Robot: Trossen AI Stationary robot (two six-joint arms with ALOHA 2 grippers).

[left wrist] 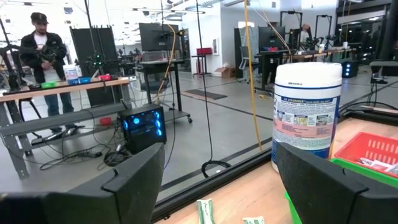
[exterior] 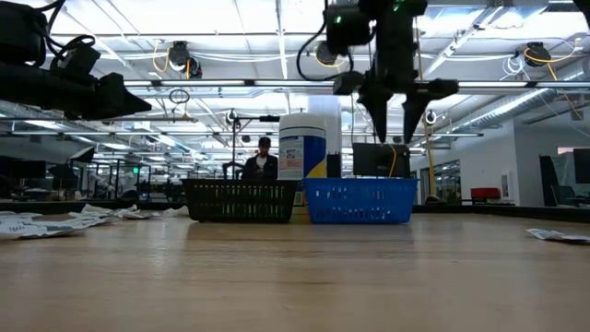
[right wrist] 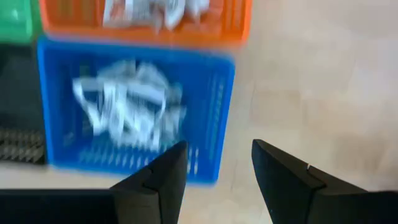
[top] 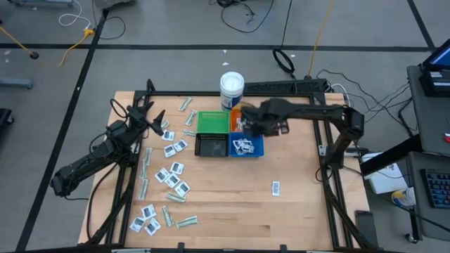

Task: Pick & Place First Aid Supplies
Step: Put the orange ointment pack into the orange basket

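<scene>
From above, the right arm reaches in across the table, its right gripper (top: 247,125) over the bins, beside the blue bin (top: 247,146) of white packets. The left arm angles up from the near-left corner, left gripper (top: 153,121) fingers spread above the scattered first aid supplies (top: 172,176) on the wood; one lone sachet (top: 275,187) lies well apart to the right

Low view: right gripper (exterior: 399,103) hangs over the blue mesh basket (exterior: 359,200), fingers apart, empty

Left wrist: fingers wide, the white tub (left wrist: 307,112) ahead

Right wrist: fingers (right wrist: 161,177) open, blue bin (right wrist: 137,102) holding crumpled white sachets, orange bin (right wrist: 236,25) just beyond
</scene>
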